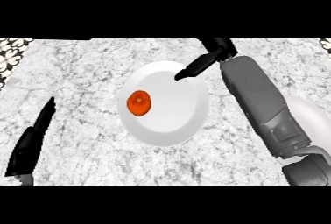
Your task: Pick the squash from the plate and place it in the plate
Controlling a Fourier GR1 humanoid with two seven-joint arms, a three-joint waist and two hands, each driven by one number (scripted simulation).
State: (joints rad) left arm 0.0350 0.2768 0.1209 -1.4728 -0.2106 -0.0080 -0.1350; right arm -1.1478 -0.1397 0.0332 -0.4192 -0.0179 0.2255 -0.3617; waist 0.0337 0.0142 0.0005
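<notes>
On the left part of the round white plate point(174, 118) in the middle of the grey speckled stone counter point(84, 153) lies the small round orange squash point(139, 103). Over the far right part of that plate hangs the robot's black right hand point(205, 59). Its fingers are stretched out towards the near left and hold nothing. They are apart from the squash, with bare plate between.

A second white plate point(311, 116) shows at the right, partly hidden behind the grey right forearm point(258, 100). The black left hand point(31, 140) rests at the left edge with straight fingers and holds nothing.

I cannot tell which plate is the start and which is the goal. So the scene fits two stories: the squash waits on its first plate to be picked up, or it lies where it was meant to end up and the hand has nothing more to carry.

Either way, I think the same care helps. The right hand should move slowly above the middle plate, high enough that no finger bumps the rim or pushes the squash. The squash is round and may roll on the smooth plate if it is nudged. The forearm should also keep off the plate at the right.
</notes>
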